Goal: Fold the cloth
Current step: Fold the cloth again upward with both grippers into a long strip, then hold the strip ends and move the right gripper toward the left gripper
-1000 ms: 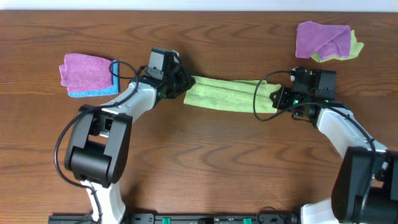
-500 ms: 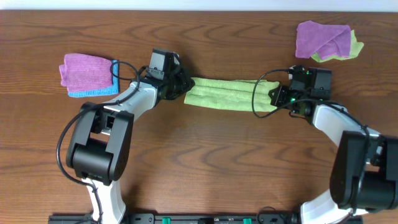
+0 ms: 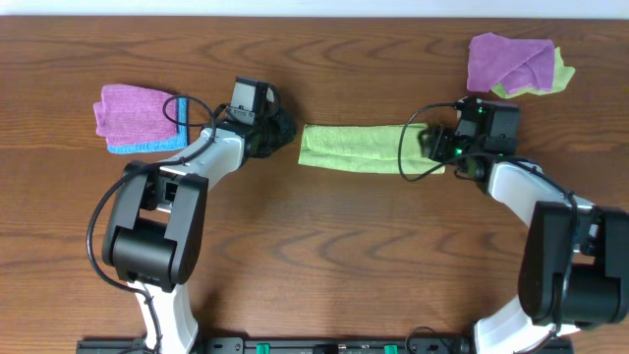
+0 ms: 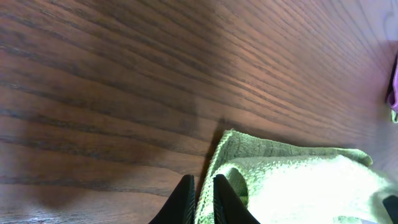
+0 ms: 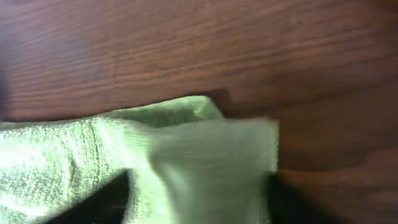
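Cloth (image 3: 354,147), green, lies flat as a long folded strip across the upper centre of the table (image 3: 324,256). Left gripper (image 3: 287,135) sits at the strip's left end. In the left wrist view its fingertips (image 4: 186,196) stand close together against the cloth edge; whether they pinch it cannot be determined. Right gripper (image 3: 432,147) covers the strip's right end. In the right wrist view blurred dark fingers (image 5: 106,205) flank the cloth corner well apart, so the jaws read as released. A black cable (image 3: 406,152) loops across the strip. A purple cloth (image 3: 133,110) on a blue cloth (image 3: 147,147) lies at upper left. Another purple cloth (image 3: 509,59) rests on a yellow-green cloth (image 3: 560,74) at upper right.
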`<state>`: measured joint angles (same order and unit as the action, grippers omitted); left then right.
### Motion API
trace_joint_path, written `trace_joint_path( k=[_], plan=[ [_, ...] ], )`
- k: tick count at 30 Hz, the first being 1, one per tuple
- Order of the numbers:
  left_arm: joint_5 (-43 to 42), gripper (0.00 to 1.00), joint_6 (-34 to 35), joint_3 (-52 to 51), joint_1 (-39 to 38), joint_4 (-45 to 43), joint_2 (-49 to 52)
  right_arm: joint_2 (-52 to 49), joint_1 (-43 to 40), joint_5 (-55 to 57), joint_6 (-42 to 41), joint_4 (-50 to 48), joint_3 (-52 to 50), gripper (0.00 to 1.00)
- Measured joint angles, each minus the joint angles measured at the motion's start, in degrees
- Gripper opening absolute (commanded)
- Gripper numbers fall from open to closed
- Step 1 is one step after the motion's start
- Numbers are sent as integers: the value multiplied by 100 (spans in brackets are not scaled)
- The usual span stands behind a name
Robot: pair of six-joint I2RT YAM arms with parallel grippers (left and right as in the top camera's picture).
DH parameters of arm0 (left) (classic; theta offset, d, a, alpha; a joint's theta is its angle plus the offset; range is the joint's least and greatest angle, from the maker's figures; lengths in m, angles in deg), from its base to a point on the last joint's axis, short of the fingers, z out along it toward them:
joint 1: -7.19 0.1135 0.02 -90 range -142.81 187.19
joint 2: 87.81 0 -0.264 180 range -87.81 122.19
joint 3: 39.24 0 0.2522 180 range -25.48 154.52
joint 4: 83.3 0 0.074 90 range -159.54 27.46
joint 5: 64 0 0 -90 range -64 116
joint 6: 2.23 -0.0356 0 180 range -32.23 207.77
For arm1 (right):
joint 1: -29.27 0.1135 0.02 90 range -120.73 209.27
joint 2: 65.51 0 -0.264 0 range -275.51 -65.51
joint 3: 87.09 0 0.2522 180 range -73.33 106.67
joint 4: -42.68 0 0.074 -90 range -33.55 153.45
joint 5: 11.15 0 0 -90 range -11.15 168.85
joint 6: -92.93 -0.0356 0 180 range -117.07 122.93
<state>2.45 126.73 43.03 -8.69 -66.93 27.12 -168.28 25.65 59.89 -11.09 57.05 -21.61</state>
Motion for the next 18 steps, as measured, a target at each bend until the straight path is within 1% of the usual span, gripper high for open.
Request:
trace_joint_path(
  k=[1, 3, 7, 11, 12, 14, 16, 17, 18],
  plan=[
    [0, 14, 0, 0, 0, -2, 0, 0, 15, 15, 11, -2, 0, 99],
    [-2, 18, -2, 0, 0, -2, 0, 0, 33, 9, 7, 7, 0, 99],
    [-22, 32, -81, 0, 2, 15, 0, 7, 37, -33, -50, 291, 46, 99],
    [-26, 56, -256, 0, 4, 299, -52, 186, 31, -50, -96, 835, 129, 99],
    [-31, 59, -310, 0, 4, 385, -81, 273, 28, -50, -103, 975, 133, 99],
    [-61, 60, -450, 0, 2, 616, -225, 564, -22, -59, -146, 1320, 157, 99],
    [-114, 56, -525, 0, -17, 699, -400, 885, -103, -61, -184, 1622, 168, 99],
    [-153, 52, -564, 4, -37, 715, -496, 1032, -153, -63, -203, 1786, 184, 99],
    [-195, 43, -586, 11, -72, 715, -577, 1169, -203, -68, -223, 1976, 192, 99]
  ],
)
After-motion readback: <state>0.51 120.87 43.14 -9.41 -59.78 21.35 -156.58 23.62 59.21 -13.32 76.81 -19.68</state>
